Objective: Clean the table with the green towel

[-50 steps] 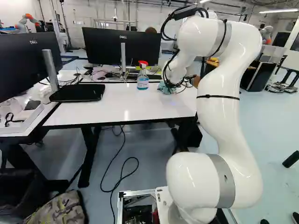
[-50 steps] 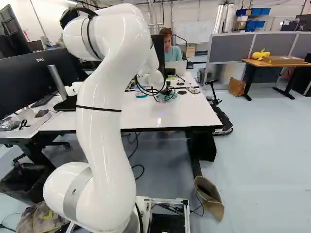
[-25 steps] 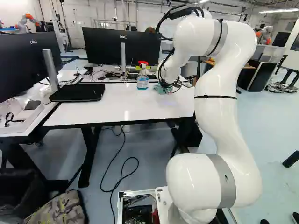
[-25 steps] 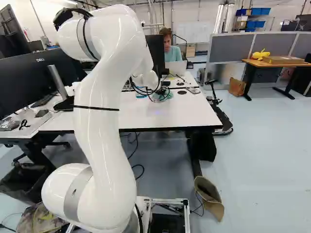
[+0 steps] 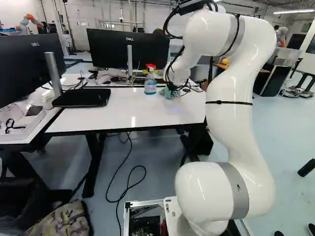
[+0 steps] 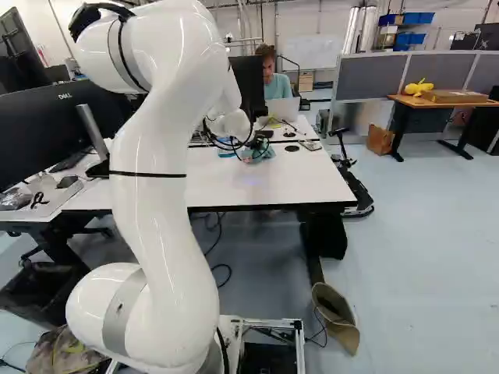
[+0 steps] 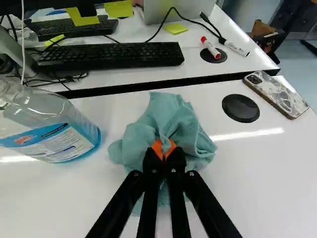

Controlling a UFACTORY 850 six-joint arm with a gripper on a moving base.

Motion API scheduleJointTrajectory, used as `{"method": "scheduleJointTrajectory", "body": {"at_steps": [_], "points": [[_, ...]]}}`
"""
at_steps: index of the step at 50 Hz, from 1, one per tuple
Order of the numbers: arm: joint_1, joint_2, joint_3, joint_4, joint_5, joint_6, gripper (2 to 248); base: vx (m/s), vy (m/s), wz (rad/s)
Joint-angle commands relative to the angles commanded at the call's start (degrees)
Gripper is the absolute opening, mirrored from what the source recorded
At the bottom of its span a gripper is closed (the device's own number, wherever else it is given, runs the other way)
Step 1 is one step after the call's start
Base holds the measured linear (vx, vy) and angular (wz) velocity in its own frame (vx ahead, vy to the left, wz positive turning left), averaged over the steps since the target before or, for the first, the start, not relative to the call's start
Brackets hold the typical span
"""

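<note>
Clamped on the towel, the claw [image 6: 260, 141] points down over the table [image 5: 123, 117], its two fingers nearly together with a fold of cloth pinched between them. In the wrist view the orange pads [image 7: 157, 148] show close to one another, and their tips are hidden in the towel [image 7: 168, 119]. The towel is a bunched, pale green heap that spreads ahead of the claw and to both sides of it, with a bit showing behind the fingers too. It looks to be resting on the white tabletop, toward the far edge. Just to one side of it stands the bottle [image 5: 150, 87], upright, with a red and white trigger head and blue liquid inside. On the other side a black disc [image 7: 240, 108] sits in the tabletop, and beyond that lies the phone [image 7: 277, 93], face down near the table's edge. Past a dark gap is the far table [image 7: 133, 73], with a black keyboard [image 7: 111, 55] along it, a yellow note [image 7: 175, 28], a laptop [image 7: 176, 9], a red marker [image 7: 210, 47] lying across a second disc [image 7: 218, 57], and a black marker [image 7: 234, 48] beside that. In the left base view a black monitor [image 5: 129, 49] stands beyond the bottle, and a larger screen [image 5: 29, 66] rises at the left, its flat foot [image 5: 81, 97] on the near table. The white arm [image 5: 229, 113] bends up and over the right part of that table.
</note>
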Motion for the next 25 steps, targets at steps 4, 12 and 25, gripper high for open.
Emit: {"method": "scheduleJointTrajectory", "body": {"at_steps": [4, 12, 25], "points": [[0.0, 0.5, 0.1, 0.0, 0.0, 0.0, 26, 0.0, 0.0, 0.0], [0.21, 1.51, 0.58, 0.0, 0.0, 0.0, 26, 0.0, 0.0, 0.0], [1.47, 3.67, 3.38, 0.0, 0.0, 0.0, 26, 0.0, 0.0, 0.0]]}}
